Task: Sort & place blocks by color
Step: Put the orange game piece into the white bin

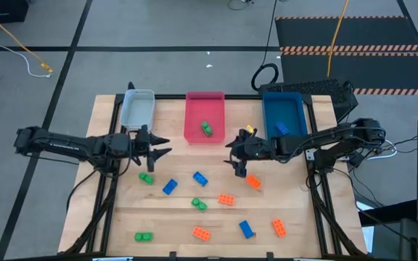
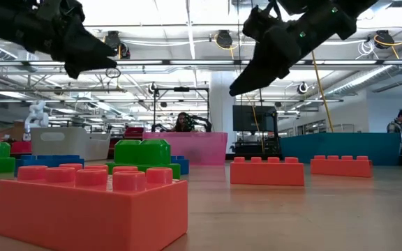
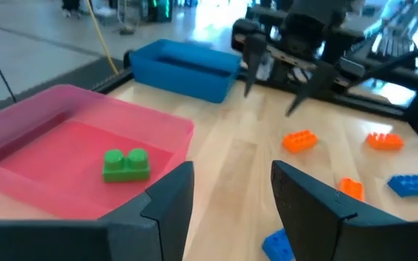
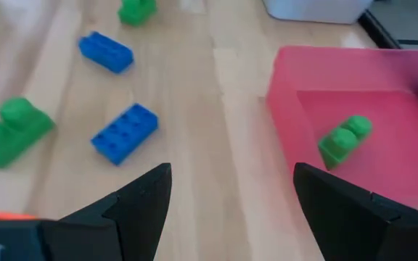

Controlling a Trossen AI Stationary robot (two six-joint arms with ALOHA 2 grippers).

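Note:
My left gripper (image 1: 164,147) hovers open over the table in front of the grey tray (image 1: 137,109), with nothing between its fingers (image 3: 231,174). My right gripper (image 1: 234,158) hangs open above the table between the pink tray (image 1: 204,98) and the blue tray (image 1: 285,101), near an orange block (image 1: 253,182); it too holds nothing (image 4: 231,174). A green block (image 1: 206,129) lies in the pink tray and a blue block (image 1: 281,128) in the blue tray. Several orange, green and blue blocks lie scattered over the near half of the table.
Loose blocks: green (image 1: 146,178), blue (image 1: 169,187), blue (image 1: 199,178), green (image 1: 199,205), orange, orange (image 1: 226,199), blue (image 1: 246,229), orange (image 1: 279,228), orange (image 1: 201,233), green (image 1: 144,236). The three trays stand along the far edge. Bare wood lies between the two grippers.

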